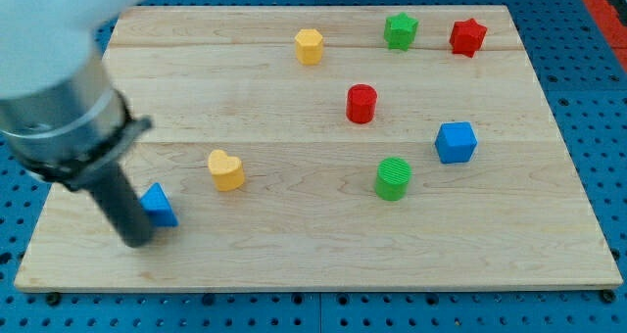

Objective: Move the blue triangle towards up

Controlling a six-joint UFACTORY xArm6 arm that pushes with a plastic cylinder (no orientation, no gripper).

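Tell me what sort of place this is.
Probably a robotics lab bench: a wooden board lies on a blue perforated table, small coloured blocks are scattered on it, and my tip sits beside the blue triangle, on the view's left.

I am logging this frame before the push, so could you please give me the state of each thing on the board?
my tip: down on the board, against the blue triangle's left-bottom side
blue triangle: flat, near bottom left
yellow heart: flat, free
yellow hexagon: free
green star: free
red star: free
red cylinder: upright
green cylinder: upright
blue cube: free
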